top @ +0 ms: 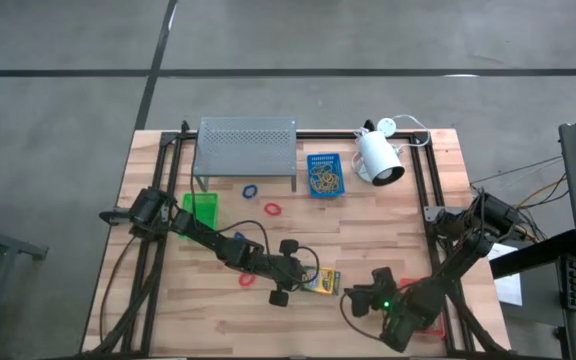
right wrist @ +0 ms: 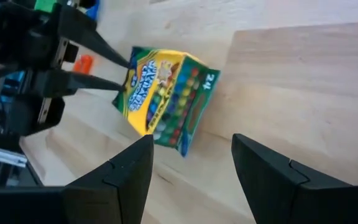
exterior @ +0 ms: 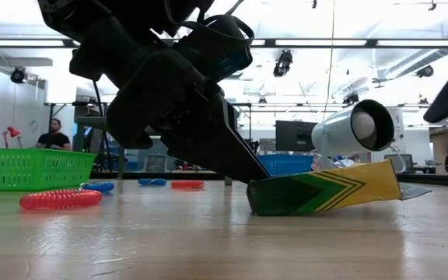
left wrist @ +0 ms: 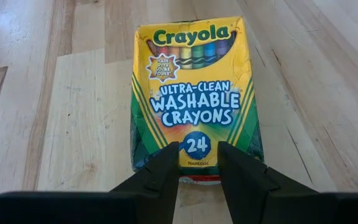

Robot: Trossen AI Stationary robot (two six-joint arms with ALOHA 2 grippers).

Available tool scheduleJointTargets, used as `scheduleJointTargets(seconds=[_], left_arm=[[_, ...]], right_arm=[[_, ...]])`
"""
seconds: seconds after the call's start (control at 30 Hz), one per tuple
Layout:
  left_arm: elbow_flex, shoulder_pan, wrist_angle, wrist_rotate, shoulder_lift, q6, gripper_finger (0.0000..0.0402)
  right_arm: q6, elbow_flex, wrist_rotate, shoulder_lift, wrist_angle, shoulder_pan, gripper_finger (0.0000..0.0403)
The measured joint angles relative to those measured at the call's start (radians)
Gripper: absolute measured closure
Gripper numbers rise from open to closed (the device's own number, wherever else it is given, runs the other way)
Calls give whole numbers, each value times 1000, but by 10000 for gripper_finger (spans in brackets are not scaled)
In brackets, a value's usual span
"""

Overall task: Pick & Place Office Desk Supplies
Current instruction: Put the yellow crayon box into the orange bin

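A green and yellow printed card box of crayons (left wrist: pixel 192 93) is gripped at one end by the left gripper (left wrist: pixel 197 163), whose two dark fingers (left wrist: pixel 156 171) are closed on the narrow edge of the box — the grip is also seen from the right wrist view, where the thin fingers meet the box end (right wrist: pixel 160 99). In the low view the box (exterior: pixel 325 189) is seen tilted, its held end down at the wooden counter (exterior: pixel 224 241) and its far end lifted. In the high view the box (top: pixel 320 282) lies near the front middle of the counter, just beside the left gripper (top: pixel 298 276). The right gripper (right wrist: pixel 191 165) is held a little apart from the box with its fingers spread wide and nothing between them; in the high view it (top: pixel 366 300) is found just to the right of the box. A red coiled loop (exterior: pixel 61 199) rests on the counter beside a green plastic tray (exterior: pixel 31 169), and a blue plastic tray (top: pixel 324 175) holding thin tan rubber bands sits towards the back, between a grey perforated metal shelf (top: pixel 247 140) and a white lamp (top: pixel 380 158).
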Motion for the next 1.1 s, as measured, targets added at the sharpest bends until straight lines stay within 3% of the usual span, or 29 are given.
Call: scheduleJointTargets(seconds=[0.2,0.87,1.1], left_arm=[[0,0,0,0,0,0,285],[0,0,0,0,0,0,285],[0,0,0,0,0,0,285]], right_arm=[[30,-11,-51,0,3,-20,188],[-45,-37,-54,4,85,-87,188],[-68,-145,-48,4,311,-89,188]])
